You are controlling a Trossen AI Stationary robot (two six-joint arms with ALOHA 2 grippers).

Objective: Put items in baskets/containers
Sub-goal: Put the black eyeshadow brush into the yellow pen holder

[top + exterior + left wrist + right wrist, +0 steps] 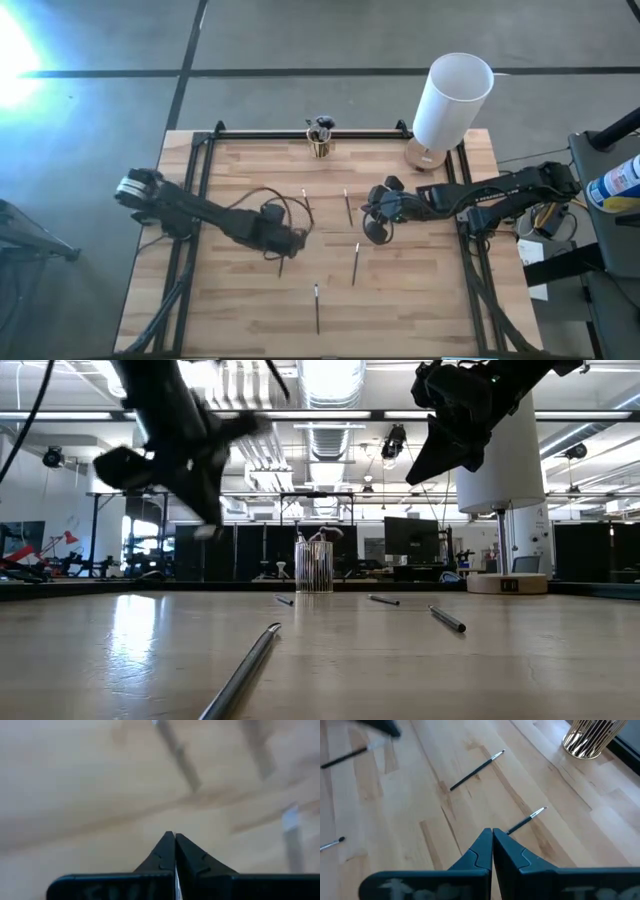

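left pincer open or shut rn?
Shut. In the left wrist view the left pincer has its two dark fingers pressed tip to tip with no gap. A brush is pinched between them.
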